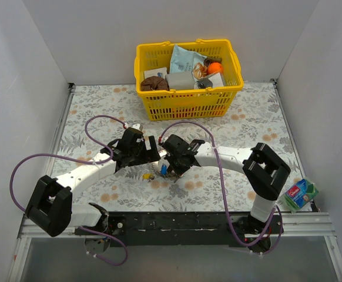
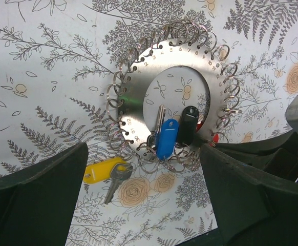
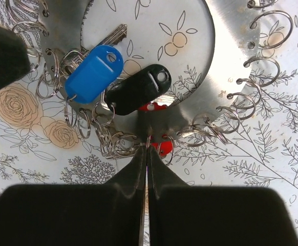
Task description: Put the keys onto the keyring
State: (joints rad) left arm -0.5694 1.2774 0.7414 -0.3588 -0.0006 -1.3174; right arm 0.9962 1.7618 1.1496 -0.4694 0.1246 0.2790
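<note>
While left gripper (image 2: 144, 171) hangs spread wide, keyring (image 2: 133, 102) lies flat on floral table (image 2: 36, 77); blue key (image 2: 166, 138) and black key (image 2: 188, 124) sit at its 6 o'clock rim, yellow key (image 2: 104, 170) loose at 7 o'clock. Right gripper (image 3: 146, 154) pressed together at rim.

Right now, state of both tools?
Left tool: open, empty.
Right tool: shut at the keyring edge; whether it pinches anything cannot be told.
</note>
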